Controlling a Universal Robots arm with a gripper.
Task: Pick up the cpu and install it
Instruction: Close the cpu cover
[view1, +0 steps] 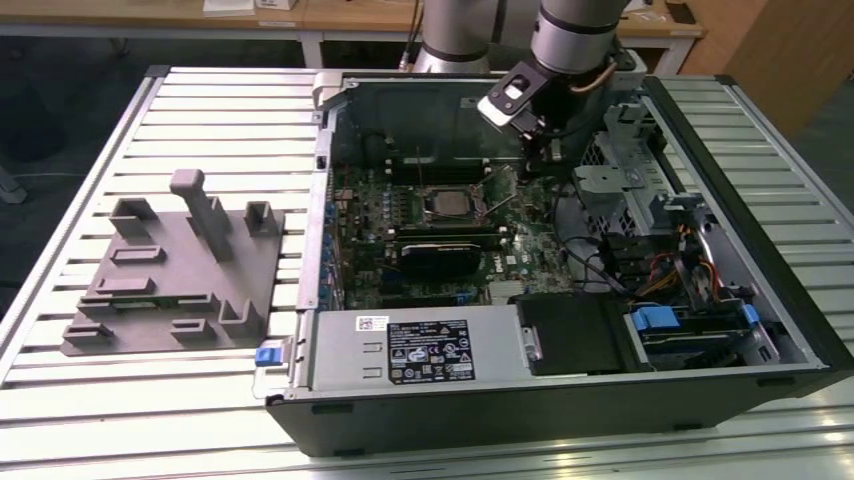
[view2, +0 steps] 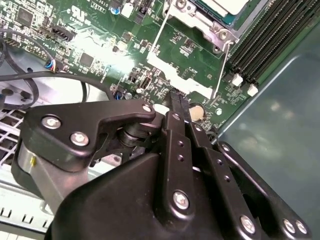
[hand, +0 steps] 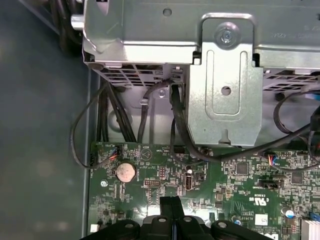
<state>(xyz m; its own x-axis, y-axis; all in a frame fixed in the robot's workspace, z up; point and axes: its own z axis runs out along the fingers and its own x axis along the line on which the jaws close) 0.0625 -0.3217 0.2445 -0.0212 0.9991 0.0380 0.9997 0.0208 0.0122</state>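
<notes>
Apparently the cpu (view1: 449, 204) is already seated in its socket (view2: 197, 22). The gripper (view2: 178, 100) is pinched shut, empty, nearby; careful aim at the latch lever (view2: 223, 62) is required.

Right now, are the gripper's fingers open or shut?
Shut: in both wrist views the gripper has its fingers touching, with nothing held between them.

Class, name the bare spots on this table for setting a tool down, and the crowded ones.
Free: on the slatted metal table, the far strip beyond the grey plastic fixture and the near strip before it, in the exterior view. Crowded: inside the open black computer case.
</notes>
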